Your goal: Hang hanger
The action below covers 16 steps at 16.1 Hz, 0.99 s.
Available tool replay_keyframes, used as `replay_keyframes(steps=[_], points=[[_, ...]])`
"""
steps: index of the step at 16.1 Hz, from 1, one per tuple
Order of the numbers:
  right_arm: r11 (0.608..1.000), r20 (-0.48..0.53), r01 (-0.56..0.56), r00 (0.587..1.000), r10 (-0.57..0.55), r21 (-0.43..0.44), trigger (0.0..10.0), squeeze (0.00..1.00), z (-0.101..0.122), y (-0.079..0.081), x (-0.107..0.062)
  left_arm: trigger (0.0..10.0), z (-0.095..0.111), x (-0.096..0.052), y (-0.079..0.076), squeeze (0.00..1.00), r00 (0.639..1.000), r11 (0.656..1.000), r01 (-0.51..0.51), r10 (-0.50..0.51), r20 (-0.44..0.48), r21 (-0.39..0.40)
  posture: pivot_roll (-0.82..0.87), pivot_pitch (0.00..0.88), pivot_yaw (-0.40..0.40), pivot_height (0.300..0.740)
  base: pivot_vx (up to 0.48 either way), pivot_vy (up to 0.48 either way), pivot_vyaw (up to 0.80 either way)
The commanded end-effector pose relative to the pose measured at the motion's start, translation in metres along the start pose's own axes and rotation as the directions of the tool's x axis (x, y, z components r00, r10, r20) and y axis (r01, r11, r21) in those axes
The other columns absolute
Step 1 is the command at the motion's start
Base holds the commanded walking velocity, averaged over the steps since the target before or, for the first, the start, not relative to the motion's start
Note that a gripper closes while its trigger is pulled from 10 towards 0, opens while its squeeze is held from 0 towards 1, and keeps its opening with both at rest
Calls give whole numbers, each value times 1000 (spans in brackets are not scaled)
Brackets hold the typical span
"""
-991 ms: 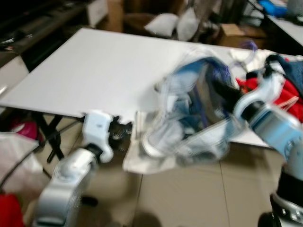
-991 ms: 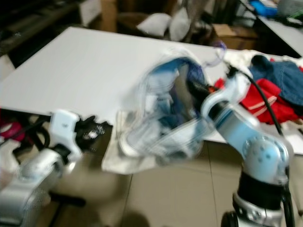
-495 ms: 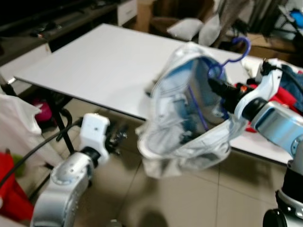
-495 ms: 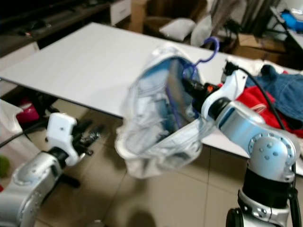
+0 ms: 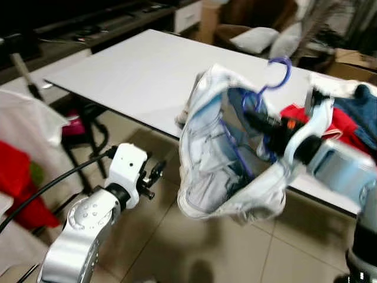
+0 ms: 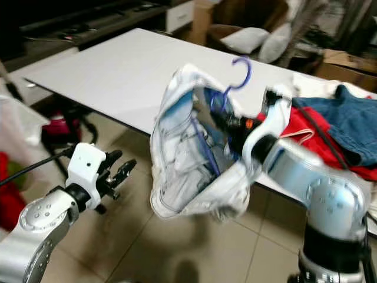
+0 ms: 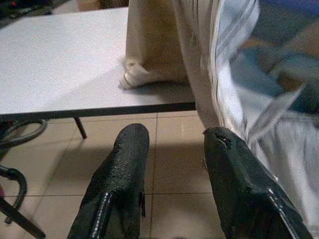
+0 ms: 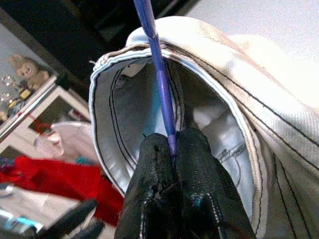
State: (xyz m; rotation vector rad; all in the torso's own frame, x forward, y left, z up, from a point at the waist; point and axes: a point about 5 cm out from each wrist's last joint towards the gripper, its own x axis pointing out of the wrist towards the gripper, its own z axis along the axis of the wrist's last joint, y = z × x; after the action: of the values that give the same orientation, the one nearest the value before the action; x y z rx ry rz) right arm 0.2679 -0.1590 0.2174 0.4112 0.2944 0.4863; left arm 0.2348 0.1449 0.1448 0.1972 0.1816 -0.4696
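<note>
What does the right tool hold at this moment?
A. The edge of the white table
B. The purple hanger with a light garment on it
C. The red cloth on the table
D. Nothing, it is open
B. The right tool is shut on the thin bar of the purple hanger, and the light garment hangs around it, above the floor beside the white table.

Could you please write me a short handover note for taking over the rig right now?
Right hand: shut on the purple hanger, holding it up with a pale garment draped on it, in front of the white table.
Left hand: open, holding nothing, low over the tiled floor beside the garment.
Done: hanger lifted with the garment on it.
Left: hang it up; I can't make out a rail here.
Red and blue clothes lie on the table.
</note>
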Motion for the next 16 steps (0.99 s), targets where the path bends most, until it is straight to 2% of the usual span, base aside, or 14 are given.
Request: replay_keyframes(steps=[1, 2, 6, 12, 16], points=[[999, 28, -36, 999, 37, -15, 10000, 0, 2, 7, 0, 10000, 7, 1, 2, 0, 1000, 1000, -5, 4, 22, 29, 33, 0, -34, 740, 0, 0, 800], [999, 9, -50, 999, 50, -8, 10000, 0, -8, 10, 2, 10000, 10, 3, 4, 0, 999, 1000, -8, 7, 33, 28, 39, 0, -16, 740, 0, 0, 800], [999, 3, -51, 999, 51, -14, 10000, 0, -15, 12, 4, 10000, 9, 6, 0, 0, 999, 999, 17, -16, 45, -32, 37, 0, 3, 740, 0, 0, 800], [996, -30, -68, 997, 66, -52, 10000, 0, -17, 11, 6, 10000, 2, 3, 1, 0, 999, 999, -23, 24, 23, -33, 43, 0, -45, 740, 0, 0, 800], [992, -61, -65, 996, 59, -110, 10000, 0, -21, 5, 11, 10000, -2, 6, 2, 0, 998, 998, -63, 62, -6, -27, 38, 0, -43, 740, 0, 0, 800]])
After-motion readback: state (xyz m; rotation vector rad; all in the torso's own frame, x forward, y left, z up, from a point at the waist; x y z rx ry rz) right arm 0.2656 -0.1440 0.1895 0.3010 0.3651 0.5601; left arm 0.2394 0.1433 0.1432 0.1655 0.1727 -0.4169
